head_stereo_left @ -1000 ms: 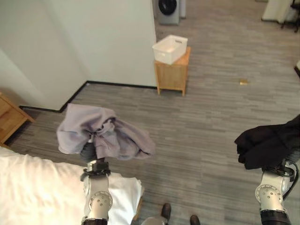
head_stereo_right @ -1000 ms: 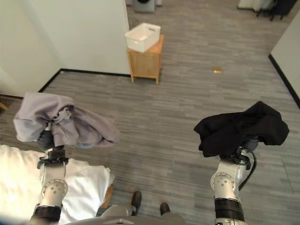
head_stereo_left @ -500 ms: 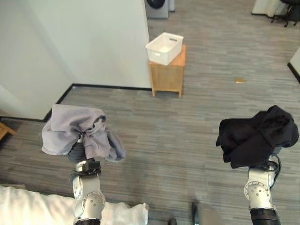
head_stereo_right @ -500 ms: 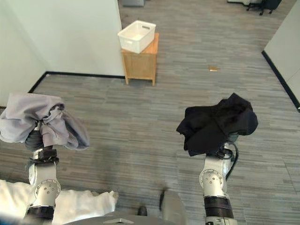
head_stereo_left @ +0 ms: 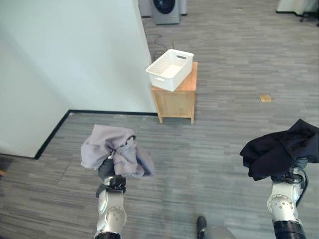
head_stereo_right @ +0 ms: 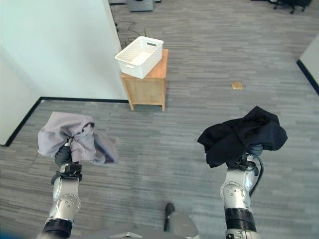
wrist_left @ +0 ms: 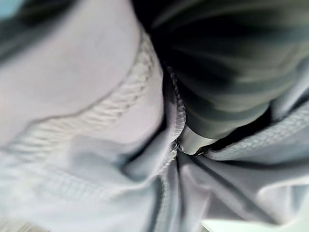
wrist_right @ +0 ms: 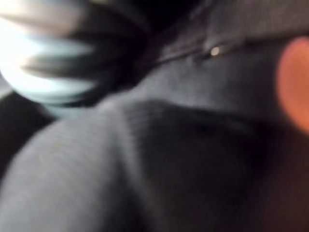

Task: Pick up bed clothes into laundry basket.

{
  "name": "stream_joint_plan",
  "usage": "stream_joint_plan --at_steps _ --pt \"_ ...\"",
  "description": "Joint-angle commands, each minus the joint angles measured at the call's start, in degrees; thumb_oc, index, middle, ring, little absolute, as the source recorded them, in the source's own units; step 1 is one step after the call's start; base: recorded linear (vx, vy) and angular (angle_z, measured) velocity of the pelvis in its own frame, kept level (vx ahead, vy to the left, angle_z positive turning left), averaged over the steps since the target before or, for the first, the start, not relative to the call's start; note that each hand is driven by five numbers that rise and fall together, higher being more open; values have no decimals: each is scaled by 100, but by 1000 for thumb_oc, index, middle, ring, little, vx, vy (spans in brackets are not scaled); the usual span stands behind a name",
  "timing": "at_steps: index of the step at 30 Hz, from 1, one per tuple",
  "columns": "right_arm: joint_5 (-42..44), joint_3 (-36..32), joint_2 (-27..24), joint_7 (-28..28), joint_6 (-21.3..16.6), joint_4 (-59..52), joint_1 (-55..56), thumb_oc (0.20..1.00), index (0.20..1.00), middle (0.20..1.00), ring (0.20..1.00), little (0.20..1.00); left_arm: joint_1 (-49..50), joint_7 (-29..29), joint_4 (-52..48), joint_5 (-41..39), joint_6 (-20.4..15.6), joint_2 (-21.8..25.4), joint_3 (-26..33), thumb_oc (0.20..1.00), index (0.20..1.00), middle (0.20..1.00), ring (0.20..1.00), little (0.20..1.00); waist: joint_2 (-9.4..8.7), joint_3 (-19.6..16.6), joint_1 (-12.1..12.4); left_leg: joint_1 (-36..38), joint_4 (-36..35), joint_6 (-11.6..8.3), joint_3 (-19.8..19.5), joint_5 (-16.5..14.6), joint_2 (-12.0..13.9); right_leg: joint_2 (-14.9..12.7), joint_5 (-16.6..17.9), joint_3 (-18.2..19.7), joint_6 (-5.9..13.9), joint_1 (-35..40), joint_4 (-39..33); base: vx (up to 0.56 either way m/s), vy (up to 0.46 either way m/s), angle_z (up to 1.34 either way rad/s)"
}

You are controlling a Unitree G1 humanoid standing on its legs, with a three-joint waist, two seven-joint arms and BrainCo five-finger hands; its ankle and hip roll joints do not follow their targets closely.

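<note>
A pale grey garment is bunched over my left hand, raised above the floor at lower left. The left wrist view has that grey cloth pressed against the hand's dark ribbed cover. A black garment is heaped on my right hand at lower right, and it lies against the cover in the right wrist view. The white laundry basket sits tilted on a small wooden table ahead, beside a wall corner. It holds nothing.
A pale wall with a black skirting runs along the left up to the corner by the table. A washing machine stands far back. A small tan object lies on the grey plank floor at right.
The camera has moved forward: the white bed has left the bottom of the picture and the basket on its table looks nearer. Both garments stay on the hands.
</note>
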Motion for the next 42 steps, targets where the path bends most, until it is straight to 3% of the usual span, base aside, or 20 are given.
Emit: stream_joint_plan --at_steps 1,2,3,5,9,10,11,12,13,14,15,17,19,21,22,23,26,34,37,42 --pt "-118 154 -509 139 -180 -770 -371 200 200 200 200 200 -253 -155 -241 15 -211 487 -17 200 200 200 200 200 -42 -75 128 297 -2411 102 146 733 72 -384 491 153 1495 446 -555 730 -56 -19" --pt "-315 270 -589 183 -126 -954 -372 200 200 200 200 200 -160 -191 -268 43 -185 484 -40 200 200 200 200 200 4 -143 288 214 -3847 159 182 766 0 -353 313 211 1590 784 -650 596 -19 -24" --pt "-319 271 -589 178 -124 -960 -369 200 200 200 200 200 -158 -191 -269 43 -185 482 -40 200 200 200 200 200 -8 -148 291 240 -3919 164 193 815 -15 -368 325 215 1592 777 -655 629 25 -27" --pt "-556 524 -596 259 31 -907 -290 200 200 200 200 200 16 -218 -346 116 -221 488 81 200 200 200 200 200 134 -324 609 212 -6102 123 -121 1185 -247 -141 65 382 1666 1286 -792 660 15 -28" --pt "-664 614 -499 302 190 -987 -244 200 200 200 200 200 72 -87 -412 268 -273 502 339 200 200 200 200 200 105 -435 687 321 -6199 51 302 1464 -177 -212 -14 471 1733 1754 -799 542 33 -48" --pt "-643 620 -413 357 261 -1054 -222 200 200 200 200 200 158 -89 -504 286 -275 505 444 200 200 200 200 200 88 -548 741 442 -6224 154 340 1426 -168 -319 2 447 1824 1792 -658 830 225 7" --pt "-748 649 -209 429 290 -1049 -91 200 200 200 200 200 335 -104 -557 465 -258 491 518 200 200 200 200 200 -64 -743 935 576 -5919 453 393 1262 -415 -792 569 350 2226 1706 420 795 281 -22" --pt "-771 674 -167 407 293 -1001 -63 200 200 200 200 200 297 -41 -577 486 -258 521 538 200 200 200 200 200 -95 -720 965 753 -5825 628 417 1062 -567 -1029 1327 302 2436 1432 1370 576 239 -44" --pt "-773 674 -167 406 293 -1001 -66 200 200 200 200 200 294 -39 -579 487 -256 521 539 200 200 200 200 200 -83 -733 986 728 -5814 630 434 1063 -544 -1014 1338 330 2437 1396 1382 400 225 -48" --pt "-697 737 -42 402 271 -990 -114 200 200 200 200 200 169 76 -620 550 -308 661 523 200 200 200 200 200 101 -527 835 1170 -5816 805 242 873 -534 -814 1864 605 2385 644 2828 229 143 -39" --pt "-696 737 -44 403 271 -988 -122 200 200 200 200 200 162 75 -617 549 -309 660 527 200 200 200 200 200 118 -534 845 1150 -5817 802 249 887 -510 -792 1875 618 2380 607 2846 381 190 -23" --pt "-726 656 0 305 162 -959 -186 200 200 200 200 200 100 57 -679 565 -347 738 466 200 200 200 200 200 326 -475 633 1548 -5948 872 -44 742 -479 -558 1439 694 2196 -49 3269 361 105 63" --pt "-687 567 46 310 131 -1046 -167 200 200 200 200 200 13 46 -751 622 -342 825 422 200 200 200 200 200 421 -441 453 1897 -6108 837 -269 701 -453 -662 1036 549 2015 -460 2763 392 -4 83" --pt "-751 432 -123 243 73 -1049 -246 200 200 200 200 200 -209 -45 -818 561 -328 969 279 200 200 200 200 200 313 -449 266 2189 -6172 663 -604 461 -511 -901 918 444 2050 -528 545 455 -175 90" --pt "-753 427 -120 242 72 -1045 -247 200 200 200 200 200 -214 -47 -812 558 -329 975 272 200 200 200 200 200 328 -431 247 2226 -6169 662 -632 435 -495 -889 950 403 2052 -422 426 360 -165 97" --pt "-837 316 -258 156 -10 -1053 -267 200 200 200 200 200 -358 -81 -749 527 -354 1013 186 200 200 200 200 200 232 -370 136 2260 -6110 634 -842 375 -524 -746 909 831 2131 -229 45 171 -123 75" --pt "-949 141 -448 218 -4 -1480 -295 200 200 200 200 200 -212 -153 -835 569 -336 863 240 200 200 200 200 200 58 -442 277 2289 -6071 641 -774 260 -547 -859 1181 737 2267 -43 16 218 -154 131" --pt "-1149 512 -1757 208 187 -1133 -1313 200 200 200 200 200 245 -271 -768 362 -128 791 148 200 200 200 200 200 -93 -679 558 2320 -6201 517 -984 245 -387 -730 917 387 2096 474 -734 135 -87 4" --pt "-1562 1225 -2845 259 592 -81 -2093 200 200 200 200 200 433 -476 -795 220 -52 967 -94 200 200 200 200 200 -210 -691 760 2307 -6294 468 -1140 242 -345 -689 821 231 2072 572 -795 75 -45 11" --pt "-2408 2333 -3361 123 1010 1700 -3596 200 200 200 200 200 575 -714 -854 10 120 1038 -498 200 200 200 200 200 -263 -693 971 2162 -6294 426 -1374 285 -370 -678 815 6 2067 594 -865 56 -4 25"
